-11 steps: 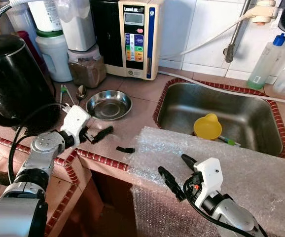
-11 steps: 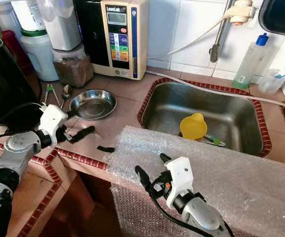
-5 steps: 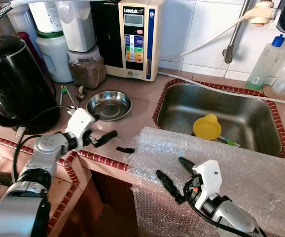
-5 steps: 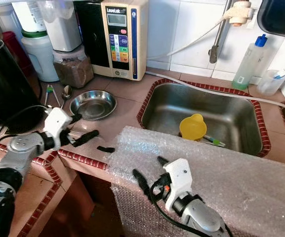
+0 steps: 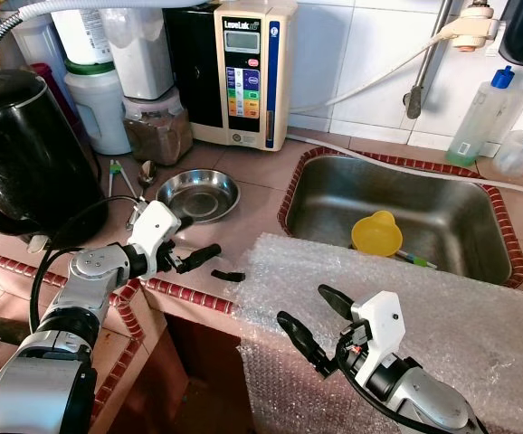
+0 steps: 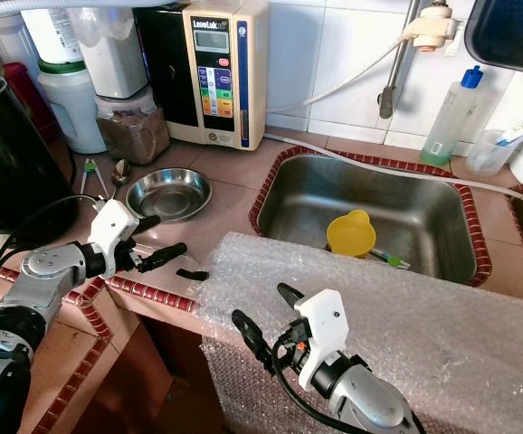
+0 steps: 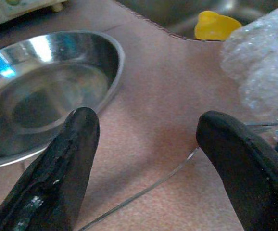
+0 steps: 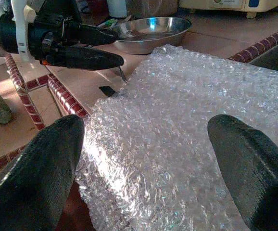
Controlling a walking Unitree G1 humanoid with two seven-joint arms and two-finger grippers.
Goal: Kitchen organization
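Nearest the robot, over the front edge of the bubble wrap (image 5: 442,307) draped on the counter, the right gripper (image 5: 314,318) hangs spread and empty. Farther left, the left gripper (image 5: 198,241), also spread, points right toward a small black strip (image 5: 228,275) just beyond its fingertips, making it the nearer arm; the steel bowl (image 5: 198,193) lies just beyond, on the far side.

A black kettle (image 5: 22,154) stands at the counter's left — a water ionizer (image 5: 248,72) against the tiled wall.

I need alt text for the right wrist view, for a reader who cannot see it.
The right end effector, open, hovers over a sheet of bubble wrap draped over the counter edge. Beyond it, the left end effector reaches toward a small black strip in front of a steel bowl on the tiled counter.
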